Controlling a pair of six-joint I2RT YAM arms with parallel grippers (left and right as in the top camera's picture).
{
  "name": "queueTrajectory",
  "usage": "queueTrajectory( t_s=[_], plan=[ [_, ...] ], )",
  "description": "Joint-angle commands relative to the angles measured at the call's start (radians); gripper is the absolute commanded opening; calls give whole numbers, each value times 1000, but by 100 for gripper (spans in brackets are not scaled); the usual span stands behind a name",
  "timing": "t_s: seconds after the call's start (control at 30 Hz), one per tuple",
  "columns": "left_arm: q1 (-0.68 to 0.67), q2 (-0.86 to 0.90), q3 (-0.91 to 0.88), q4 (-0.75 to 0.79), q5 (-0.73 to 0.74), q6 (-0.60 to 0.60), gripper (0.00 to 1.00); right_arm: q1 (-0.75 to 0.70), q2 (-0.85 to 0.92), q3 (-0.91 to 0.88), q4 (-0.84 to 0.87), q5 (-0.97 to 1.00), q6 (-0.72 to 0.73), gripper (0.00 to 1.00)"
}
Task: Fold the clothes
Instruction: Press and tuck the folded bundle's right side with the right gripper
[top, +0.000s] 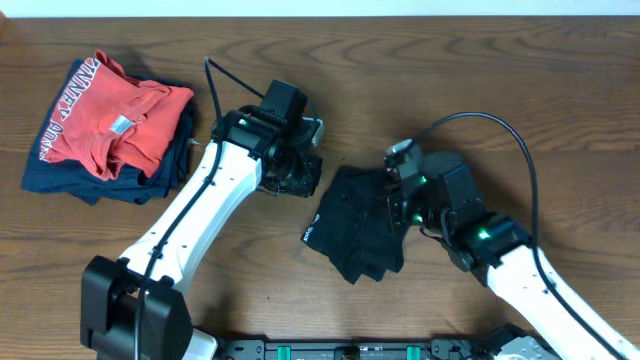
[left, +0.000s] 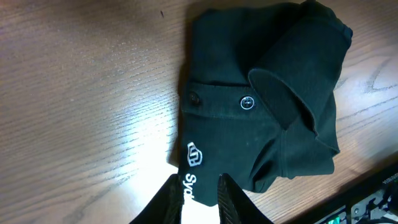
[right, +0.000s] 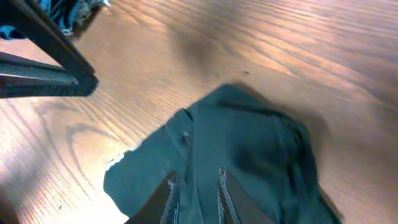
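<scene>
Black shirt (top: 355, 225) lies bunched in a compact lump mid-tabletop (top: 500, 80), layers overlapping, not yet flat or squared. No clear long axis; one corner with white print (left: 193, 155) sticks out toward the left arm's side. Left gripper (left: 198, 186) hovers just off that printed corner, jaws narrowly apart, nothing seen clamped between them. Right gripper (right: 198, 183) hangs over the lump's opposite edge, jaws also narrowly apart, fabric beneath rather than visibly pinched. Judgement: the right arm is nearer the bulk, the left nearer a free corner, so spreading looks like a pull outward from both sides. Bare wood lies open on all sides of the lump. Red shirt (top: 110, 125) on a navy garment (top: 60, 180) sits well apart, far left.
</scene>
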Motion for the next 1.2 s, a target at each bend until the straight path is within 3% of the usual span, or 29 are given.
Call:
queueTrajectory(
  t_s=[0.0,0.1,0.2,0.27,0.37,0.4,0.47,0.53,0.63,0.8,0.97,1.17],
  plan=[
    [13,10,-10,2,1,17,21,7,99,9,59,-106,-43,19],
    [25,10,-10,1,-2,17,21,32,201,9,130,-164,-56,20],
    [35,10,-10,0,-2,17,21,44,273,9,132,-90,-43,4],
    [35,10,-10,1,-2,17,21,39,287,10,72,122,77,1],
    [35,10,-10,1,-2,18,21,15,262,18,-193,531,427,1],
    [35,10,-10,2,-2,18,21,5,241,25,-297,602,517,1],
    [35,10,-10,2,-2,18,22,-10,190,29,-426,638,555,1],
    [35,10,-10,2,-2,18,22,-14,132,29,-476,624,516,2],
    [34,10,-10,1,-2,18,33,-8,34,29,-433,488,268,13],
    [34,10,-10,2,-2,18,35,-7,-109,29,-241,88,-58,19],
    [35,10,-10,3,-2,18,34,-7,-77,29,-21,15,-42,14],
    [35,10,-10,13,-2,17,34,-7,161,29,156,9,-1,19]
  ],
)
